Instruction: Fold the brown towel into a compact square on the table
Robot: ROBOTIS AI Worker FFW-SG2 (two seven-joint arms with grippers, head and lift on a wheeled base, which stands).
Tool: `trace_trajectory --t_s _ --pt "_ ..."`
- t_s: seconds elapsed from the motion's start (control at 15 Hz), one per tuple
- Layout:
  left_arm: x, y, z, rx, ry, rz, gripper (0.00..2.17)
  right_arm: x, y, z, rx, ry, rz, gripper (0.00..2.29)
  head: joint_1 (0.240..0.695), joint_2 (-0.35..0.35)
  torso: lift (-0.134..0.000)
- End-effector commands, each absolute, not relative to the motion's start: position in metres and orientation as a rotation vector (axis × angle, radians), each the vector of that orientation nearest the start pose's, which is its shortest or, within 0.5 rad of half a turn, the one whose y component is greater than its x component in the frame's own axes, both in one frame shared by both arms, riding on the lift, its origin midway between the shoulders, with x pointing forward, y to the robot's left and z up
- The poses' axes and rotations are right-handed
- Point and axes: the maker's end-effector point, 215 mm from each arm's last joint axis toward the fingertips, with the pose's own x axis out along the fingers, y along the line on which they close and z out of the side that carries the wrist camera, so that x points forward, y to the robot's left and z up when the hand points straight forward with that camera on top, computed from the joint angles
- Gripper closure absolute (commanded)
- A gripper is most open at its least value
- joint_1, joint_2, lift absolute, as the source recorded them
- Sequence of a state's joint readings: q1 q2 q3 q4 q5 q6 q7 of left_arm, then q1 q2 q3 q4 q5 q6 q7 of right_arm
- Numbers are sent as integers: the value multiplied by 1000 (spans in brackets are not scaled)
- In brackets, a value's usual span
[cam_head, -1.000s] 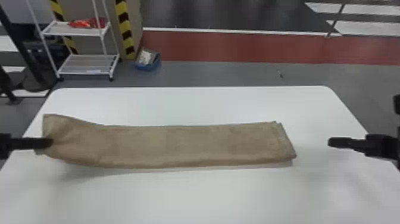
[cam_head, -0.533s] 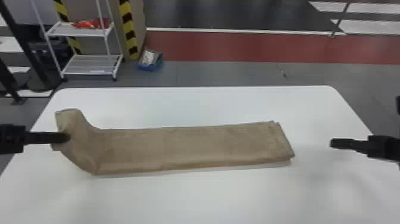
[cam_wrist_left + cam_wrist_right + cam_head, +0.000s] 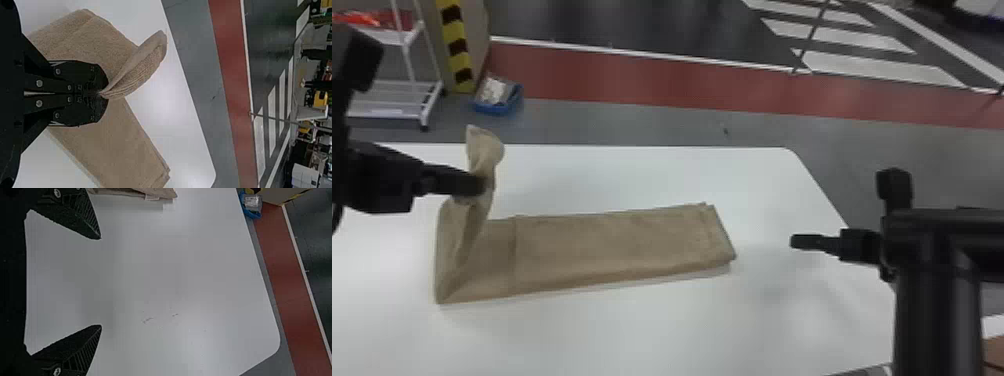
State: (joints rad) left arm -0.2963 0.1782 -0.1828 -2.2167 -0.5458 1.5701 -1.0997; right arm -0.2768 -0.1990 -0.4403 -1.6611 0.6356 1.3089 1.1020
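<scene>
White tabletop (image 3: pixel 632 332); left hand (image 3: pixel 477 185) at nine o'clock pinches up the brown towel (image 3: pixel 607 245), presumably for folding inward; right hand (image 3: pixel 796 242) at three, spread.

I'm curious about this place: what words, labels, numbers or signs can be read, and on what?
No text can be read.
Pale tag on the brown towel: too small to read.
Packet in the blue bin: any print is too small to read.
Faint marks on the white table: no readable characters.
</scene>
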Motion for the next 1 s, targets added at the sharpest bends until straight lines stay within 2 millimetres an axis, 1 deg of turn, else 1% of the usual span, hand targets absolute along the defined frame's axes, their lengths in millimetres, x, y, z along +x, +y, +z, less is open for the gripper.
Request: trace_trajectory --t_s 0.0,0.13,0.33,0.4,0.6,0.73,0.8,0.87,0.93 --pt "497 111 -271 90 694 -646 2145 484 -459 -418 260 912 41 76 695 -320 -125" --pt "489 84 -280 110 706 -677 2145 483 -458 -420 270 913 46 76 695 -350 -125" --pt "484 62 -291 123 723 -684 2145 479 -459 -419 268 911 44 76 695 -350 -125" --pt "485 58 -294 118 729 -679 2145 477 -460 -418 268 909 41 76 695 -350 -125" --pt "486 43 -293 98 725 -678 2145 473 -459 -419 269 912 41 76 695 -350 -125" --pt "488 42 -292 98 721 -669 2145 472 -459 -419 269 911 42 76 695 -350 -125" --pt "484 40 -297 101 730 -670 2094 469 -460 -420 271 912 39 76 695 -350 -125" --pt "481 41 -304 102 739 -662 1507 469 -460 -420 270 912 38 76 695 -350 -125" --pt "477 39 -309 102 746 -660 434 469 -460 -419 272 909 41 76 695 -350 -125"
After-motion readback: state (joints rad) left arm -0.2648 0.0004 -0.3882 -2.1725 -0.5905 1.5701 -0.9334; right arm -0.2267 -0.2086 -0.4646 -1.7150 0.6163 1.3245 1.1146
